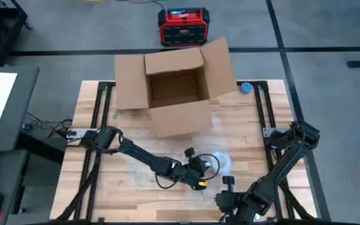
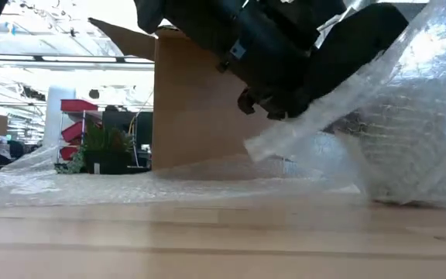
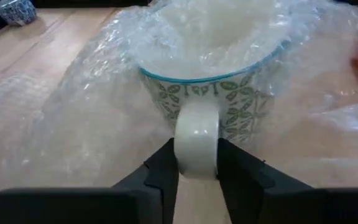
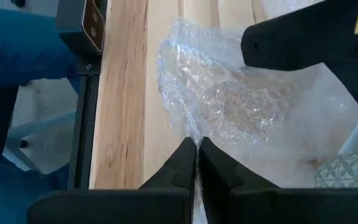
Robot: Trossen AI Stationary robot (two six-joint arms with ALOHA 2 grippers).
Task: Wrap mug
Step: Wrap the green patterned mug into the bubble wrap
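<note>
A white mug with a green leaf pattern and a blue rim (image 3: 210, 93) stands on a sheet of clear bubble wrap (image 4: 229, 93) near the table's front middle, and wrap is stuffed into its mouth and lies around it. In the high view the mug (image 1: 215, 164) sits just right of my left gripper (image 1: 200, 170), which is shut on its handle. My right gripper (image 4: 197, 149) is near the front edge (image 1: 225, 197), shut on the wrap. The low view shows the mug (image 2: 409, 155) blurred behind the wrap. My left gripper pinches the mug's white handle (image 3: 196, 146) between its two fingers (image 3: 164, 171), which come in about level from the table's left. The mug stands upright on the wrap. My right gripper pinches an edge of the bubble wrap (image 4: 194, 135) between its shut fingers (image 4: 180, 163). The wrap rises crumpled from the table toward the mug; one layer or several, I cannot tell.
An open cardboard box (image 1: 177, 87) stands at the table's far middle. A small blue-patterned cup (image 1: 246, 88) sits right of it. A red and black device (image 1: 181, 26) is on the floor beyond. Bare wood lies at the left and right.
</note>
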